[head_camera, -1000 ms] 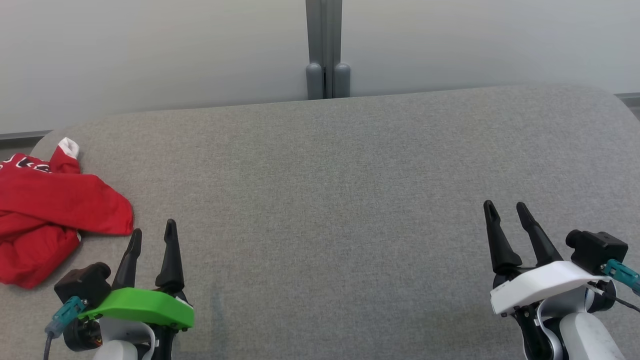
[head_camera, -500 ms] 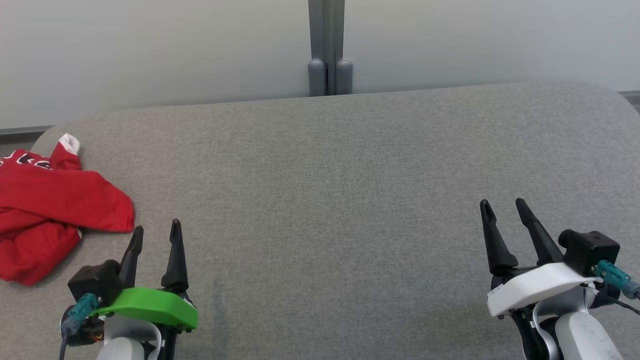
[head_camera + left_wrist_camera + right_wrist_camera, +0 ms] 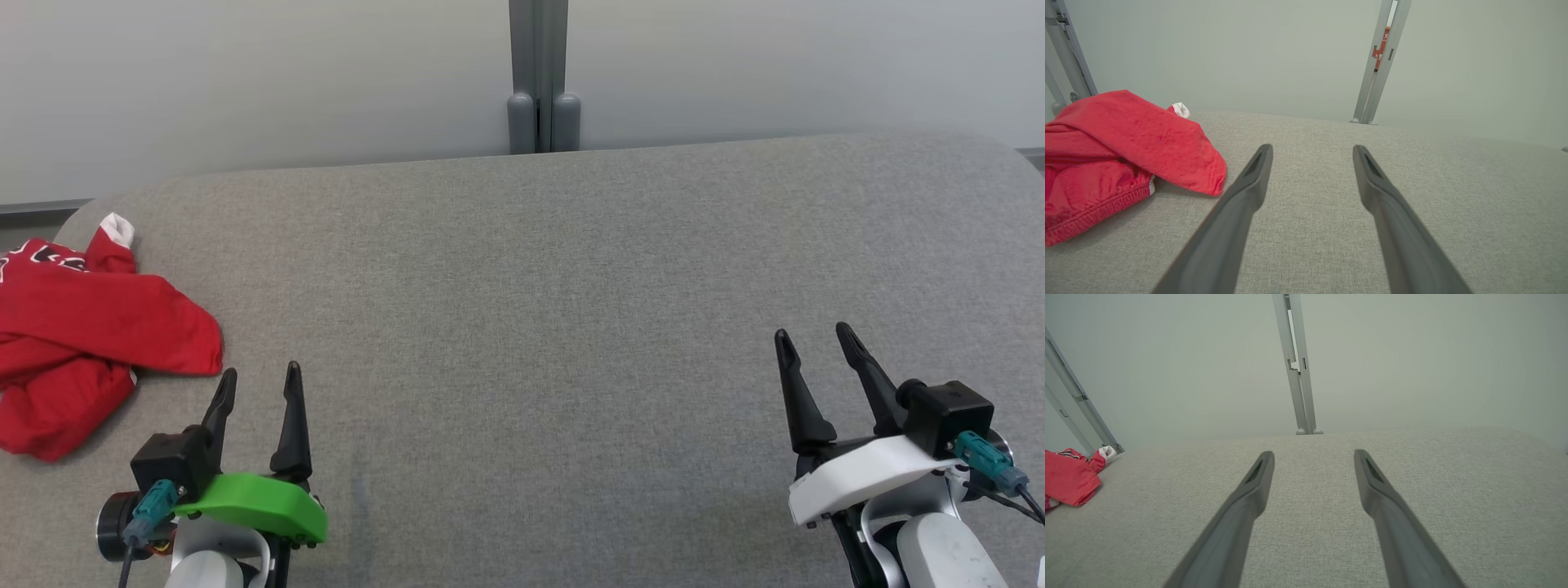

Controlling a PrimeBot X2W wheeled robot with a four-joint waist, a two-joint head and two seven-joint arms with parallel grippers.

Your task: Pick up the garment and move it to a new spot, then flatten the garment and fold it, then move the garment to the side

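Observation:
A crumpled red garment (image 3: 90, 335) with a white cuff and dark lettering lies at the far left of the grey padded table (image 3: 555, 269). It also lies left of the fingers in the left wrist view (image 3: 1122, 151) and at the left edge of the right wrist view (image 3: 1069, 477). My left gripper (image 3: 260, 376) stands open at the lower left, just right of the garment's nearest fold and apart from it. At the lower right my right gripper (image 3: 812, 336) is open over bare fabric, far from the garment. Nothing is between either pair of fingers.
A pale wall panel with a grey upright post (image 3: 539, 77) stands right behind the table's far edge. The table's left corner is rounded, and the garment reaches past the view's left edge there. Another grey post (image 3: 1077, 404) stands at the far left.
The head view has shifted a little, so post and garment sit slightly right and higher. Both grippers are still in nearly the same place. Both stay open.

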